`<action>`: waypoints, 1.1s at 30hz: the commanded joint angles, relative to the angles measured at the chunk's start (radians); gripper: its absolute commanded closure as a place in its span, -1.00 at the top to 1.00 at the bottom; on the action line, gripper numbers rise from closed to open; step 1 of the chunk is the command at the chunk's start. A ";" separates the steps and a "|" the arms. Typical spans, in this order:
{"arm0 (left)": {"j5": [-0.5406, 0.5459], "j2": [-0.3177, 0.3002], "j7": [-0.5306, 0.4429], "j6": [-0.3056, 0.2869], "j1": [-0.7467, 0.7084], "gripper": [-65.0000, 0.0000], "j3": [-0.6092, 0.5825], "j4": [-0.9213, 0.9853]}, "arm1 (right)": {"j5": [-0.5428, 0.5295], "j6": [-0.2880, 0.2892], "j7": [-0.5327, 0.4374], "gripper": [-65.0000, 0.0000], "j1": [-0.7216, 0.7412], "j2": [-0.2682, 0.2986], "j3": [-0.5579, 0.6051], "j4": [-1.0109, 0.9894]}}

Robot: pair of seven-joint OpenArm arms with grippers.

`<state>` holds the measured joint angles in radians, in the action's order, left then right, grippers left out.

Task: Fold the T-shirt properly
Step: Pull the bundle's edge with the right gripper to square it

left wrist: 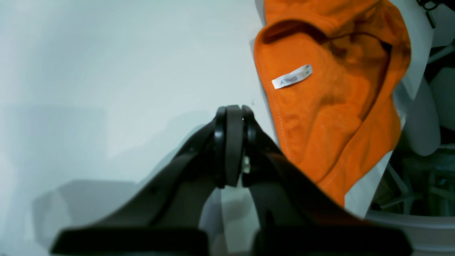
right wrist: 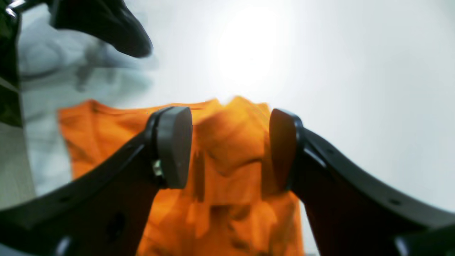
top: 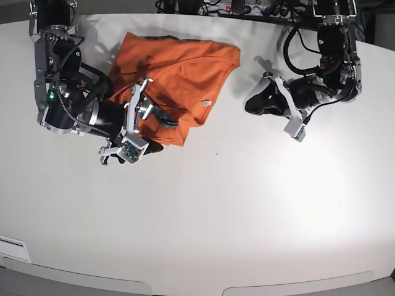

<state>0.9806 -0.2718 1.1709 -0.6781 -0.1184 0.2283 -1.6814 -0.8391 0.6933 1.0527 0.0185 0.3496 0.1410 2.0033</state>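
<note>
The orange T-shirt [top: 176, 74] lies crumpled and partly folded on the white table [top: 247, 203] at the back left. Its neck opening with the small white tag [left wrist: 292, 76] shows in the left wrist view. My right gripper [top: 160, 132] is open at the shirt's lower left edge. Its two pads [right wrist: 174, 145] straddle bunched orange fabric [right wrist: 231, 156] without closing on it. My left gripper [top: 249, 105] is shut and empty, resting above bare table just right of the shirt. In its own view the closed fingertips [left wrist: 233, 113] sit left of the collar.
Cables and a power strip [top: 247, 7] run along the table's far edge. The table's curved front edge [top: 185, 287] is near the bottom. Grey chair-like parts [left wrist: 423, 117] show beyond the table edge in the left wrist view.
</note>
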 commanded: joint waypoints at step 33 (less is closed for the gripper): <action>0.027 -0.011 -0.026 -0.010 0.008 -1.00 0.002 -0.016 | 0.032 0.005 -0.176 -1.00 0.181 -0.031 0.062 -0.195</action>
<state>0.9806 -0.2718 1.1675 -0.6781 -0.1196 0.2283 -1.6814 -0.7830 0.6933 0.9009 0.1795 0.3172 0.2077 1.7939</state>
